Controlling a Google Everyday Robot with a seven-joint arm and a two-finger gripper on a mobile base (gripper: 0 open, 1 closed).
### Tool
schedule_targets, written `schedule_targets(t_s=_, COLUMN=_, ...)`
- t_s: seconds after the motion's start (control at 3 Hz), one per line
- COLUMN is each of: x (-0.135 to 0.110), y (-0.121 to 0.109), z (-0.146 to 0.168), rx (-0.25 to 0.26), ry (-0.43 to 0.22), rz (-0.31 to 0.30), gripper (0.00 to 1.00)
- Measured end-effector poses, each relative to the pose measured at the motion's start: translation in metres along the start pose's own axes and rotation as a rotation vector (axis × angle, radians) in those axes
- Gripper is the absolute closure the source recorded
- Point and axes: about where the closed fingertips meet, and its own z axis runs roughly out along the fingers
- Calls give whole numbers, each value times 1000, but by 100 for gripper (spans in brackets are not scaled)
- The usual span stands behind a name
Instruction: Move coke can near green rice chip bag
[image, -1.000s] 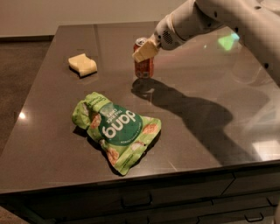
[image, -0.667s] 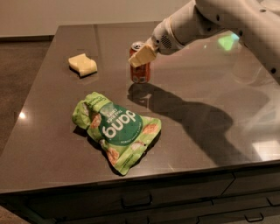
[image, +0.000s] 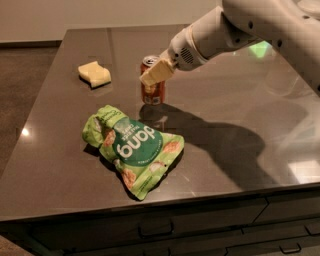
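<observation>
The coke can (image: 153, 93) is a small red-orange can with a silver top, upright at the middle of the dark table (image: 235, 105). My gripper (image: 154, 75) reaches in from the upper right and is opening around the can's upper part; one pale finger crosses its front. The can's base is at or just above the tabletop. The green rice chip bag (image: 133, 148) lies flat toward the front, its "dang" label upside down. A short gap separates its top edge from the can, which stands behind it and slightly to the right.
A pale yellow sponge (image: 94, 74) lies at the back left of the table. My white arm (image: 260, 25) spans the upper right and casts a broad shadow on the right half. The front edge sits above drawers (image: 155, 230).
My gripper has carried the coke can to the left and toward the front, closer to the green bag. The bag and sponge have not moved.
</observation>
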Motion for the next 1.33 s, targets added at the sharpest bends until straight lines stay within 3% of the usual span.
schedule_targets(t_s=1.0, x=17, y=19, z=15, rx=-49, ry=28, rz=-11, gripper=15)
schedule_targets(t_s=1.33, x=16, y=21, z=16, rx=-52, ry=29, rz=-13, gripper=0)
